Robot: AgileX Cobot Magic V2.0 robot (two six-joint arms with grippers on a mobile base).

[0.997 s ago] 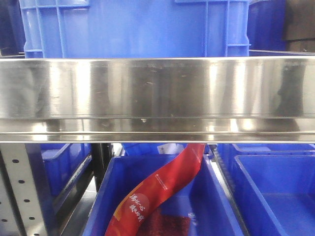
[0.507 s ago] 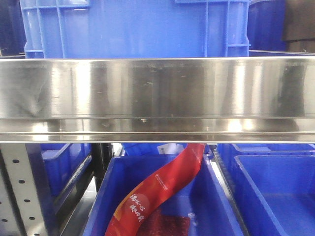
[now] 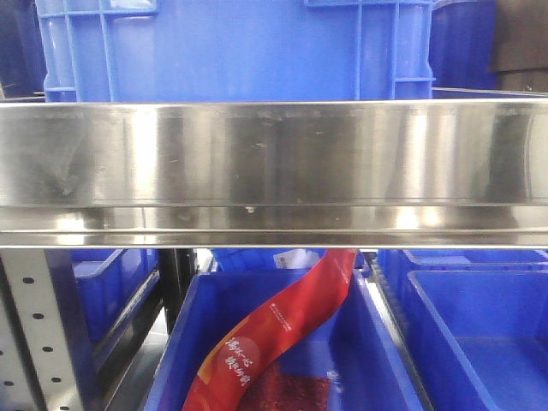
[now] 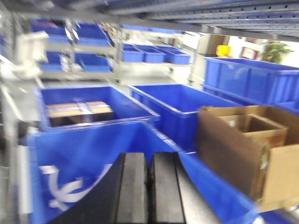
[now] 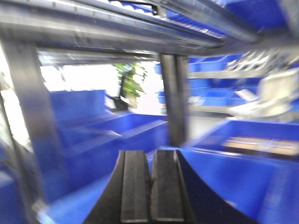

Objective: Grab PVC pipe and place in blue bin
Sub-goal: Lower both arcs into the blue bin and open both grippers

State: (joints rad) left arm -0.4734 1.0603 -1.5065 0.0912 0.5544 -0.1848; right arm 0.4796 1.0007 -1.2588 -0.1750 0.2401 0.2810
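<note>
- My left gripper (image 4: 148,186) has its two black pads pressed together with nothing between them; it points out over the blue bin (image 4: 93,154) just below it.
- My right gripper (image 5: 150,186) is likewise pressed together and empty, aimed past a dark shelf post (image 5: 174,98) toward more blue bins.
- Both wrist views are smeared, so I judge the arms to be swinging rather than settled, though I can't tell which way.
- White curved shapes (image 4: 65,184) show on the side wall of the bin under the left gripper. They look like a printed mark; the blur keeps me from being sure.
- I can't find the PVC pipe with any certainty in any view, so I have no grasp to plan yet.
- If it is ordinary PVC, I expect it to be light, stiff and smooth, likely to roll or slip. I would take it across the middle of its length, with the pads square to its axis.
- Beyond the left gripper sit a bin holding a flat brown package (image 4: 79,111), an empty bin beside it, and a cardboard box (image 4: 247,149) to the right.
- The front camera mostly sees a steel shelf edge (image 3: 274,171), with a red packet (image 3: 274,334) draped in a blue crate below; neither arm shows there.
</note>
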